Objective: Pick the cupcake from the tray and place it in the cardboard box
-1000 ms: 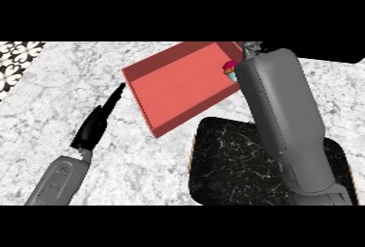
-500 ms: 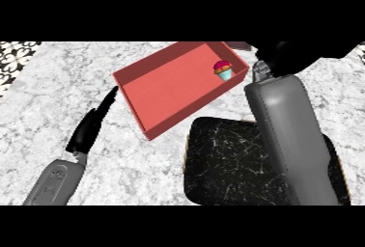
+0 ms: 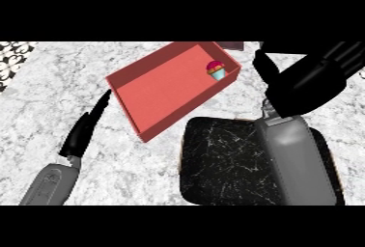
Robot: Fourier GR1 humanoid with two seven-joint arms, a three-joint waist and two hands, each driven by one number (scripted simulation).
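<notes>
A small cupcake (image 3: 216, 70) with a blue wrapper and pink-red top stands in the far right corner of the red cardboard box. My right hand (image 3: 308, 81) hovers just right of the box, open, with its fingers spread toward the upper right. It is apart from the cupcake and holds nothing. The flat black tray lies below the box, and my right forearm crosses its right half. At the left, my left hand (image 3: 83, 133) rests open, its straight fingers pointing at the box's left edge.
The counter (image 3: 50, 96) is grey-white marble. A patterned strip (image 3: 14, 53) runs along the far left edge. A small dark object (image 3: 231, 45) lies behind the box's far corner.
My right arm has drawn back to the right of the box, leaving the cupcake in full view. The hand now shows larger beside the box's right corner. The left hand has kept its place by the box.
</notes>
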